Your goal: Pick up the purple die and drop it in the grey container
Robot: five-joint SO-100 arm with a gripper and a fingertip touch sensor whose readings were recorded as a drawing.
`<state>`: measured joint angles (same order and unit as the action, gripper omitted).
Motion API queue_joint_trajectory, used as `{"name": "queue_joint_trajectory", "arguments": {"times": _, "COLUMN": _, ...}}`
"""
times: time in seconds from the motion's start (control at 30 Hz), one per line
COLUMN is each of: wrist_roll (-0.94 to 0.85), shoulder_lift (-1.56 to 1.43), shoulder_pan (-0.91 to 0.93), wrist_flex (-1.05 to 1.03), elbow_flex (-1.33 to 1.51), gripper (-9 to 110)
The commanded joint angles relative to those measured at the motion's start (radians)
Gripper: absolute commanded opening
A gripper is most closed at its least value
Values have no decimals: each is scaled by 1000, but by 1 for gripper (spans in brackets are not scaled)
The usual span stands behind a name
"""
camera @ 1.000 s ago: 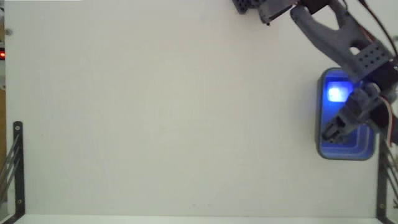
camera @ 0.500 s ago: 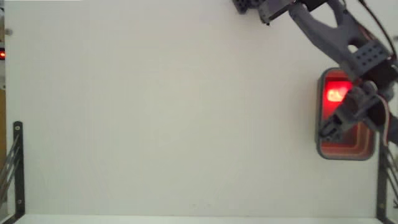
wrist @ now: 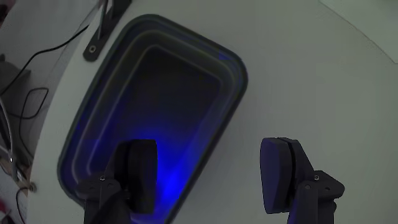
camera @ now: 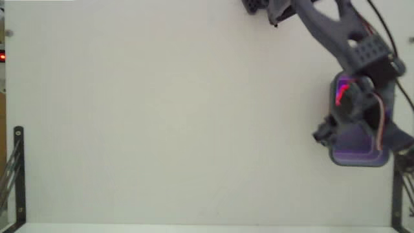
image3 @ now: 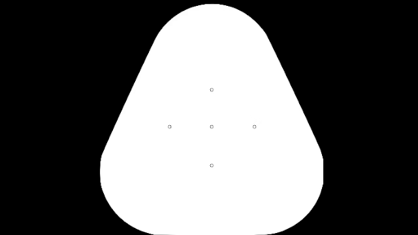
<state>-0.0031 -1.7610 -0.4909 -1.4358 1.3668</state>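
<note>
The grey container (camera: 357, 159) stands at the right of the white table in the fixed view, and its inside glows purple with a red-magenta spot (camera: 341, 94) at the far end. The purple die does not show as a cube in either view. My gripper (camera: 333, 133) hangs over the container's left rim. In the wrist view the gripper (wrist: 211, 177) is open with nothing between its fingers. Its left finger (wrist: 140, 174) is over the container (wrist: 239, 68), where a blue glow (wrist: 171, 177) lights the floor. Its right finger (wrist: 283, 174) is over bare table.
Black metal brackets stand at the table's left edge (camera: 18, 169) and right edge (camera: 396, 194) in the fixed view. The arm's base (camera: 259, 6) sits at the top. In the wrist view a bracket (wrist: 107, 25) and loose cables (wrist: 25, 99) lie beyond the container.
The light inside the container went from blue to red to purple. The gripper shifted left and up, from over the container's middle to its left rim.
</note>
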Motion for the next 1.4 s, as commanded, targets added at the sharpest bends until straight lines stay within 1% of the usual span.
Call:
{"name": "queue_joint_trajectory", "arguments": {"times": 0.0, "wrist_roll": 3, "shoulder_lift": -119, "shoulder_pan": 33, "wrist_flex": 9, "elbow_flex": 37, "gripper": 110}}
{"name": "queue_joint_trajectory", "arguments": {"times": 0.8, "wrist_roll": 3, "shoulder_lift": -473, "shoulder_pan": 303, "wrist_flex": 7, "elbow_flex": 388, "gripper": 110}}
{"name": "queue_joint_trajectory", "arguments": {"times": 1.37, "wrist_roll": 3, "shoulder_lift": -656, "shoulder_pan": 443, "wrist_flex": 6, "elbow_flex": 570, "gripper": 110}}
